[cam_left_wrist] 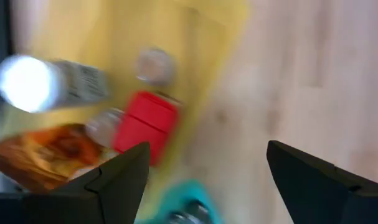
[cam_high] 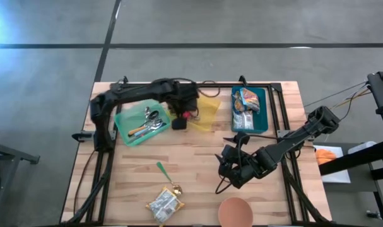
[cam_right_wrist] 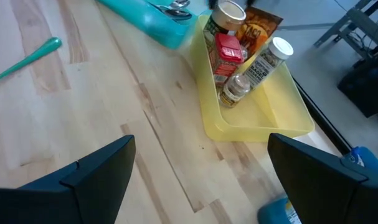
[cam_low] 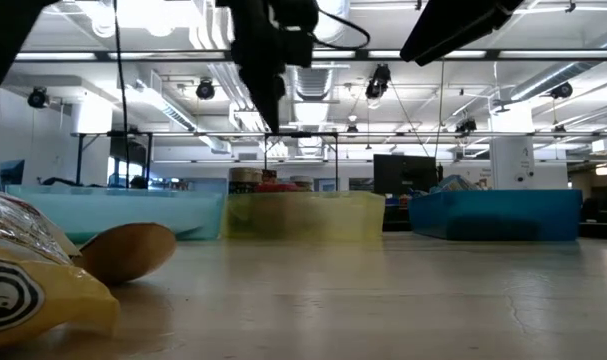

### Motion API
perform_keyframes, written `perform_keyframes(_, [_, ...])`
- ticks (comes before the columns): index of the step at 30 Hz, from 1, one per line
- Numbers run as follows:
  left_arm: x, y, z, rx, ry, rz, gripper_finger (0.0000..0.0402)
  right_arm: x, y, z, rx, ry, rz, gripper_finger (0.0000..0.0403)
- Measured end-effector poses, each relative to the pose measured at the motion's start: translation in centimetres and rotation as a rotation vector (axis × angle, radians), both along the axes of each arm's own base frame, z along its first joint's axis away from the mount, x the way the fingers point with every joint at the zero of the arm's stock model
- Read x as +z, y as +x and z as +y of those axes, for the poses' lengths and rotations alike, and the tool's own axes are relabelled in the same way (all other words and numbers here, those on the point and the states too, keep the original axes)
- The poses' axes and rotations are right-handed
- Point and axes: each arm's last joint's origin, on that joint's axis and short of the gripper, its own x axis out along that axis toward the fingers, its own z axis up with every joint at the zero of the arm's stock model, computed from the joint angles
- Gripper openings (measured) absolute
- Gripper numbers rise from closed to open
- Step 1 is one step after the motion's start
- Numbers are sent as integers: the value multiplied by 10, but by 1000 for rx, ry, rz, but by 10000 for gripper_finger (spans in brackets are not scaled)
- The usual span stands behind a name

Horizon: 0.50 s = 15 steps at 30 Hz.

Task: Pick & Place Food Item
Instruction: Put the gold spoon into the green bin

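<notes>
Three bins: green bin (cam_high: 135,123), yellow bin (cam_right_wrist: 263,109) and blue bin (cam_high: 250,108) sit in a row at the far side of the tabletop (cam_high: 197,170).
Writing: none can be read; print on the bottles and packets is too small.
Green bin: shiny metal cutlery (cam_high: 148,123).
Yellow bin: translucent plastic, holding a red carton (cam_right_wrist: 228,53), a white-capped bottle (cam_right_wrist: 264,62), a small clear jar (cam_right_wrist: 233,91), a round tin (cam_right_wrist: 228,15) and an orange packet (cam_right_wrist: 258,26).
Blue bin: printed food packets (cam_high: 245,107).
Near edge: crinkly foil snack bag (cam_high: 164,203), the loose food item, lying just beside a green-handled spoon (cam_high: 163,170); a round brown bowl (cam_high: 234,212) is to its right.
Tabletop: pale wood planks.
Left tool (cam_left_wrist: 204,180): above the yellow bin's near corner, fingers spread wide, nothing between them.
Right tool (cam_right_wrist: 198,171): high over the bare wood at mid-right, fingers wide apart, holding nothing.
</notes>
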Motion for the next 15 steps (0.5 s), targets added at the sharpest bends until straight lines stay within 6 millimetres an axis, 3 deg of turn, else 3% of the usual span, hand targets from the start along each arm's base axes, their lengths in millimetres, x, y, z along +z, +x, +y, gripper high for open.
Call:
perform_keyframes(6, [8, -39, -49, -47, -69, -13, 324, 0, 1, 1, 12, 35, 4, 364])
perform_keyframes(15, [-16, -107, -108, -53, -111, -233, 324, 2, 7, 5, 32, 108, -44, 364])
